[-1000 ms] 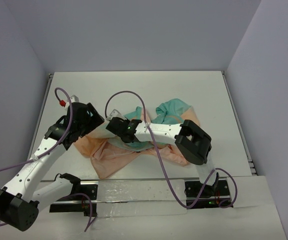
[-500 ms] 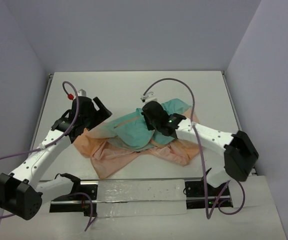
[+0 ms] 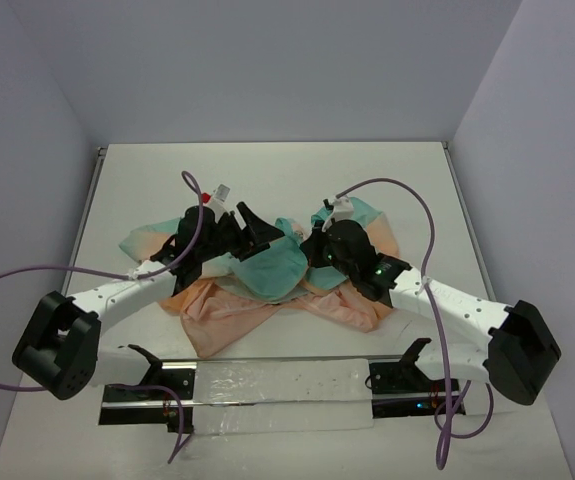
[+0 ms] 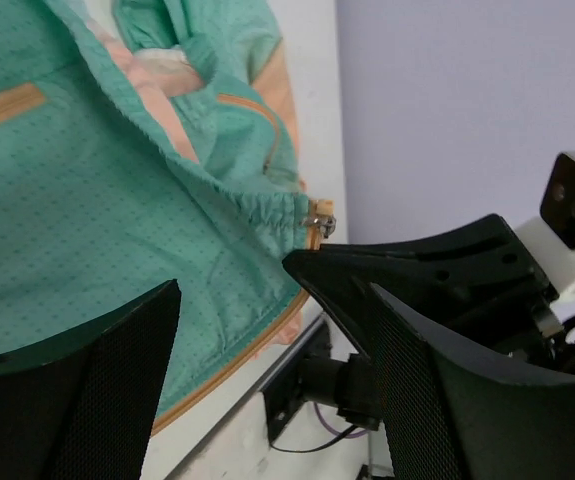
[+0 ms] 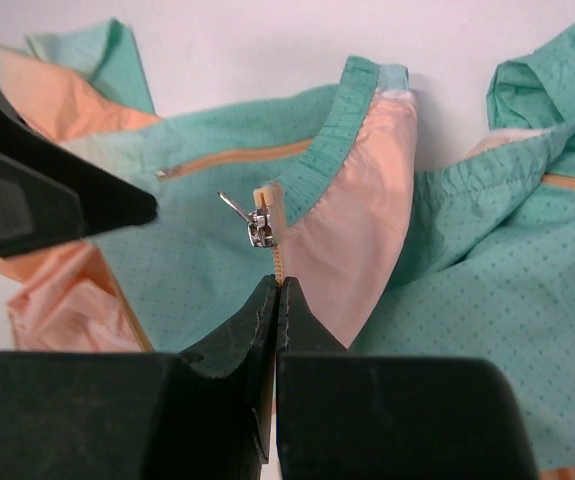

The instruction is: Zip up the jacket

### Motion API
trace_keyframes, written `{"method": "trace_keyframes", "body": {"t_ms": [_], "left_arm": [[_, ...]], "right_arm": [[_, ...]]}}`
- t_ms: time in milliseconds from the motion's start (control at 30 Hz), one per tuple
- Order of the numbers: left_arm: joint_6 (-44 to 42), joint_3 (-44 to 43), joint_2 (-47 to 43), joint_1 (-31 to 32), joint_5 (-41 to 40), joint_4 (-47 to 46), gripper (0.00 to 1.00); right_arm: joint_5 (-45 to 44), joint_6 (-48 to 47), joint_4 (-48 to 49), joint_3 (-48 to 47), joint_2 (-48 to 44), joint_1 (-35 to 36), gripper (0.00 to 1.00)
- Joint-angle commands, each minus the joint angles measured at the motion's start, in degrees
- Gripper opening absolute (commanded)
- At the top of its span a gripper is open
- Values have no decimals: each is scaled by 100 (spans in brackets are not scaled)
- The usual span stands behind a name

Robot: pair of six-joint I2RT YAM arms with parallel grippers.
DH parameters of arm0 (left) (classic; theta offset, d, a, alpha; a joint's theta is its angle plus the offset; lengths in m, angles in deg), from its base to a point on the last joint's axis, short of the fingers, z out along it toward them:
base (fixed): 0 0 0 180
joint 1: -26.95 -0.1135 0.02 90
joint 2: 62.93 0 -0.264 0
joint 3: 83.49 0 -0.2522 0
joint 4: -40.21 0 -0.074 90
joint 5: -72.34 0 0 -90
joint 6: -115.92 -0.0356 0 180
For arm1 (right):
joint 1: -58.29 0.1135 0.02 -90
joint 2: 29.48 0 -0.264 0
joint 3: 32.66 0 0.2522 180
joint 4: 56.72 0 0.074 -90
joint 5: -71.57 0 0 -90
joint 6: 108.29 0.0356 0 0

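The jacket (image 3: 267,272), teal over peach-orange, lies crumpled mid-table. My right gripper (image 3: 314,250) is shut on its orange zipper tape just below the silver slider (image 5: 261,228), as the right wrist view (image 5: 277,282) shows. The teal hem and peach lining (image 5: 357,200) spread behind the slider. My left gripper (image 3: 257,228) hovers open and empty just left of the right one. In the left wrist view (image 4: 272,300) its mesh-padded fingers (image 4: 87,400) stand wide apart, with the slider (image 4: 317,222) and teal cloth (image 4: 87,200) ahead. One of its fingers (image 5: 47,205) shows in the right wrist view.
The white table (image 3: 267,170) is walled at the back and both sides. A clear rail with the arm mounts (image 3: 277,382) runs along the near edge. Purple cables (image 3: 397,185) loop above both arms.
My left arm swung from the table's left side in to the centre, beside the right gripper. My right gripper moved right across the jacket and now sits right of centre. The teal part has shifted.
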Motion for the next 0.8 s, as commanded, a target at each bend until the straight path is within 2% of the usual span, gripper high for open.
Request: {"method": "trace_keyframes", "body": {"t_ms": [0,200,433,633,767], "left_arm": [[473,504,-153,51,315,-1994,80],[512,826,40,92,337,-3212,79],[886,646,1058,145,1183,-5109,80],[1497,501,1842,145,1342,-6200,80],[1593,283,2140,194,1398,-6447,80]], "right_arm": [[44,489,703,135,-306,-167,0],[405,1171,1154,557,-776,-592,0],[632,1257,1162,527,-985,-787,0],[696,1229,1162,575,-1234,-833,0],[887,1247,1181,578,-1307,-906,0]]}}
